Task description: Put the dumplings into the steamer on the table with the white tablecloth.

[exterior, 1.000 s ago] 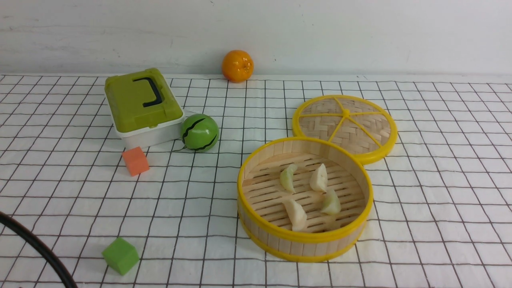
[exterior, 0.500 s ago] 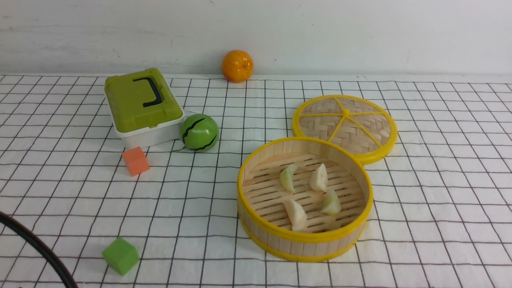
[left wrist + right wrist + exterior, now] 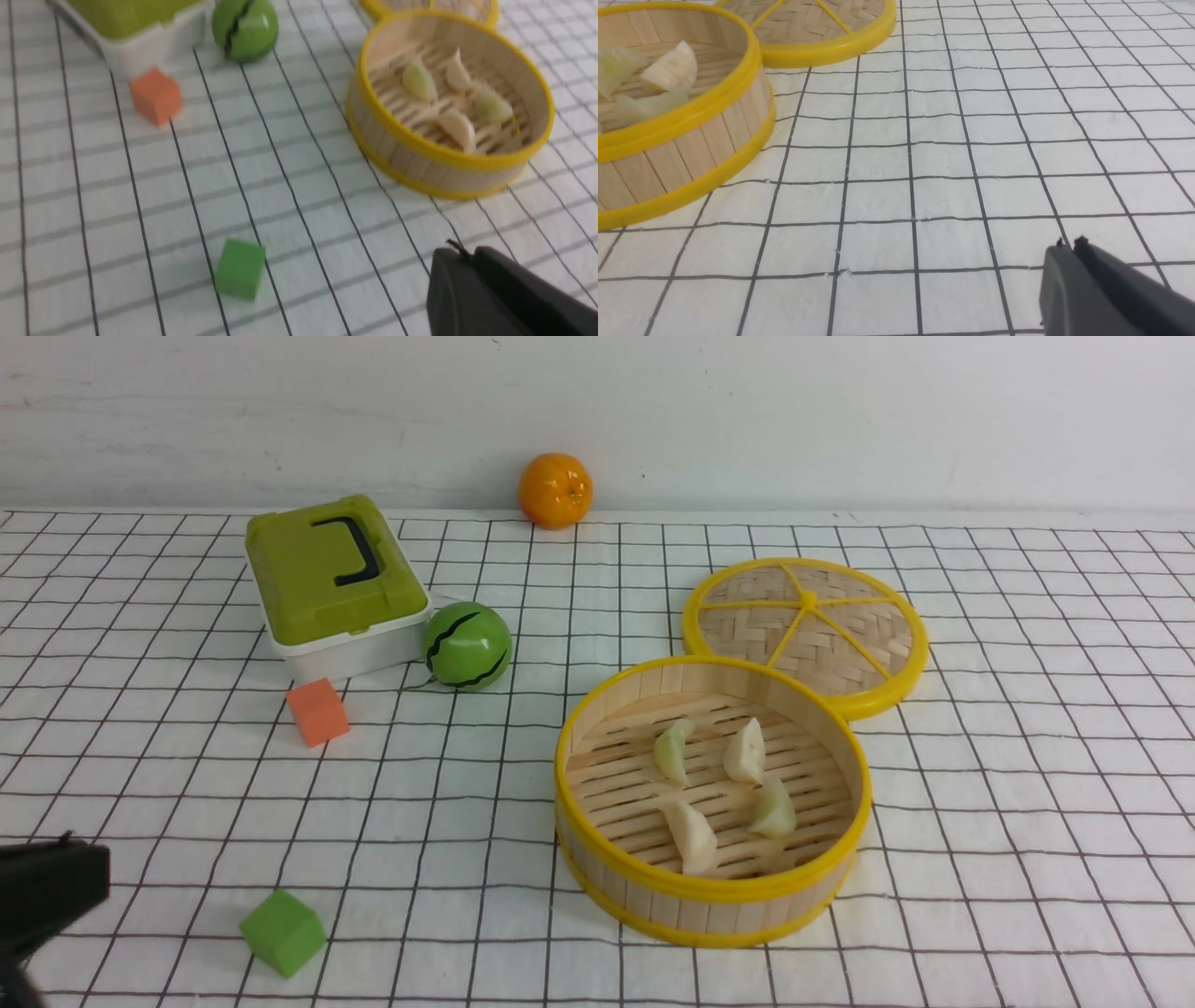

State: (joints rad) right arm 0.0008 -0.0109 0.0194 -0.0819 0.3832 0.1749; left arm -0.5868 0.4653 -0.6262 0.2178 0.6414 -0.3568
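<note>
1. Black and pressed together, empty, my left claw (image 3: 467, 261) hangs well above the near left of the white grid-checked table (image 3: 1027, 859); my right claw (image 3: 1069, 249) is likewise closed on nothing.
2. Near it sits a small green cube (image 3: 282, 931).
3. Further in, the round bamboo steamer with yellow rims (image 3: 714, 896) holds all four pale crescent dumplings (image 3: 689, 837), so I judge the job finished.
4. Behind it, touching, lies the flat woven lid (image 3: 805, 633), set aside to keep the steamer open.
</note>
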